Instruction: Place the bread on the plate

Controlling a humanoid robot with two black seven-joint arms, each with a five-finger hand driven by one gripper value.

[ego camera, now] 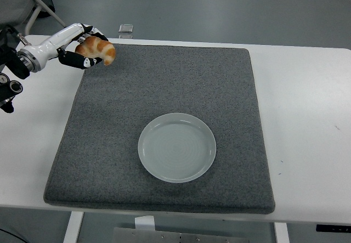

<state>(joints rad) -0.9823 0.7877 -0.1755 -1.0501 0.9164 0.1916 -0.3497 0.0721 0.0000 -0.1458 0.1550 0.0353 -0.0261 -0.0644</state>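
Note:
A golden-brown croissant (98, 49) is held in my left hand (86, 47) at the far left corner of the grey mat. The fingers are curled around the bread from its left side. It is lifted, not resting on the mat. A round pale plate (176, 147) sits empty on the mat, near its front middle, well to the right of and nearer than the hand. My right arm is out of view.
The grey mat (164, 89) covers most of the white table (307, 100). A small clear object (126, 29) lies at the table's far edge behind the mat. Dark equipment (8, 84) stands at the left edge.

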